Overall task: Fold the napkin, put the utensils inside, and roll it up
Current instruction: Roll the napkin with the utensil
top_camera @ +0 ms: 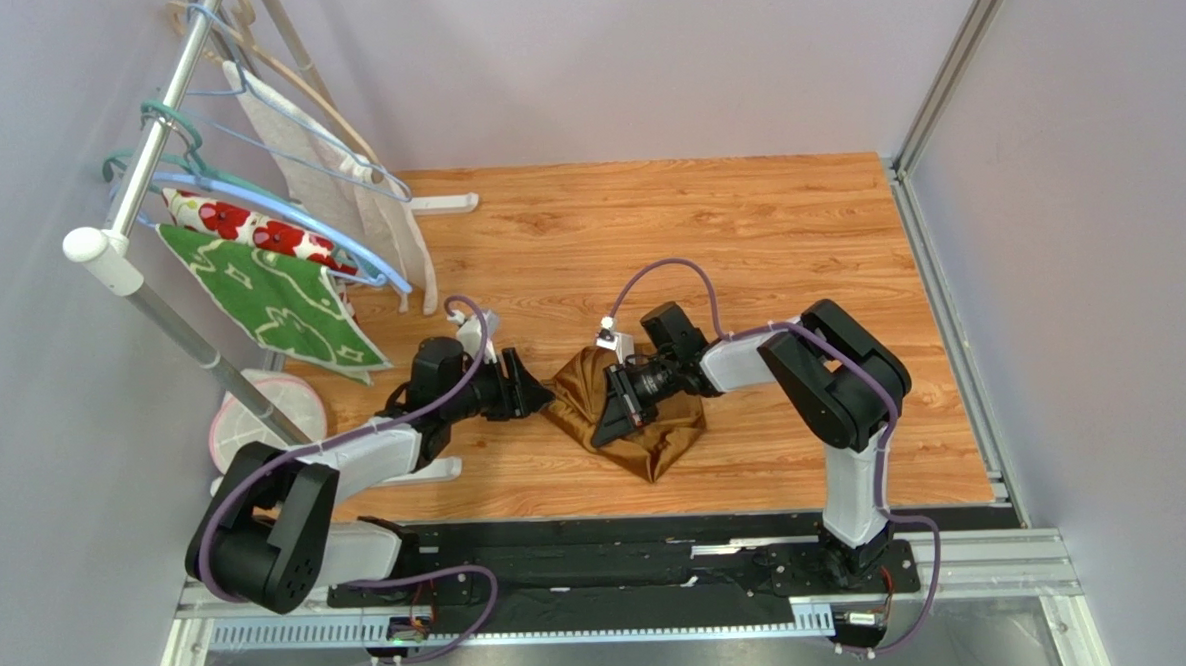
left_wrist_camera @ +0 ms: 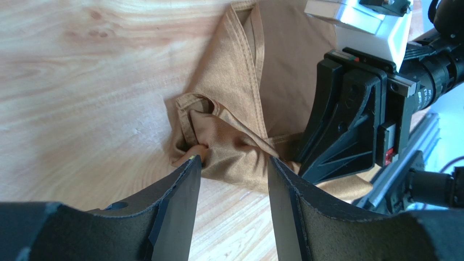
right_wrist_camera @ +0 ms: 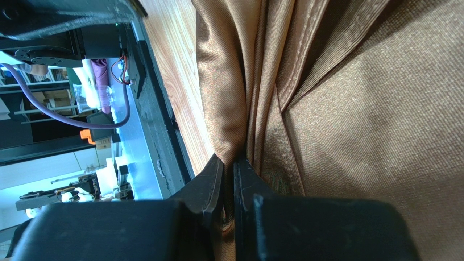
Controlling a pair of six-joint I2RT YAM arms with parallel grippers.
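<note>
Currently, your right gripper (right_wrist_camera: pixel 229 161) is clenched on a fold of the crumpled napkin (top_camera: pixel 661 444). Your left gripper (left_wrist_camera: pixel 233 160) stands released, jaws straddling a bunched napkin corner.

Stretches the black-and-white jointed left arm (top_camera: pixel 352 452) low from its near base towards the centre, with the black two-fingered left hand (left_wrist_camera: pixel 234 163) tipped downward, its fingers (left_wrist_camera: pixel 182 196) spread apart and their tips at a bunched edge of the crumpled golden-brown satin napkin (left_wrist_camera: pixel 239 109). Bends the matching right arm (top_camera: pixel 842 382) up at the elbow and reaches leftwards, wrist angled down, close to and facing the left hand. Pinches a hanging fold of the napkin in the right hand (right_wrist_camera: pixel 231 163), black fingers pressed together with barely a slit between.
</note>
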